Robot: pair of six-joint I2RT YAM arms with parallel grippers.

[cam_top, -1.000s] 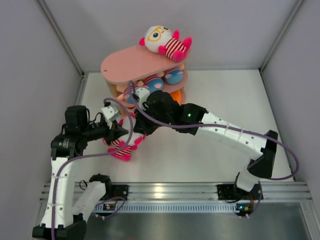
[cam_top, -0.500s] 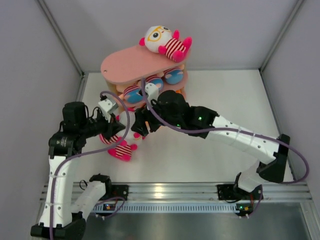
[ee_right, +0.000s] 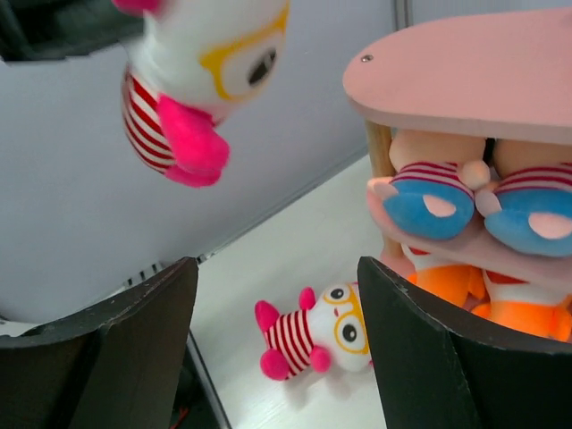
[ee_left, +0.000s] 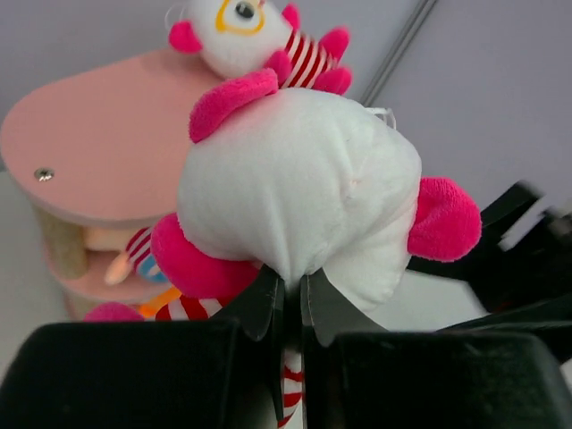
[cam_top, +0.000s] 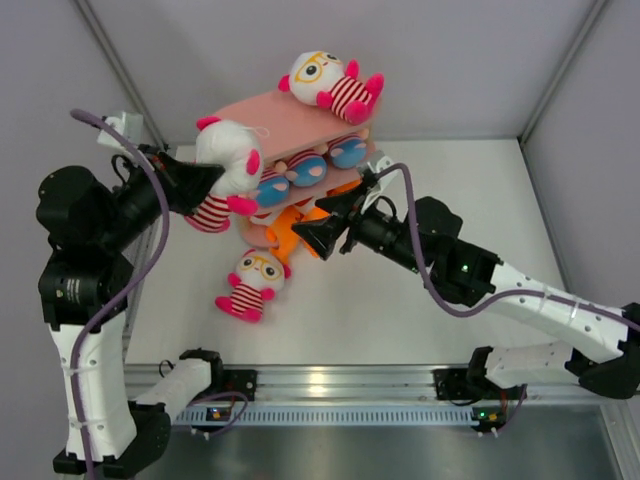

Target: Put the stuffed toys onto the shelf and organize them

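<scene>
The left fingers [ee_left: 255,308] are pressed together on the back of a white-headed striped toy [cam_top: 230,160], pinching it at the seam under its head and holding it off the tabletop [cam_top: 450,200]; its pink ears and striped body stick out to either side of them. Just beyond this held toy stands the pink shelf [cam_top: 290,115], whose top board lies ahead of the left fingers and a little below the toy's head. At the far end of that board, well past the fingers, a second white-headed toy with yellow glasses [cam_top: 325,80] lies on its back. A third one [ee_right: 313,335] lies on the tabletop below and between the two arms, ahead of the right fingers [ee_right: 125,349]. Those are spread wide and hold nothing. They point at the shelf's near end, where toys in blue shorts [ee_right: 438,201] fill the middle tier to their right and orange ones [ee_right: 447,277] sit underneath.
</scene>
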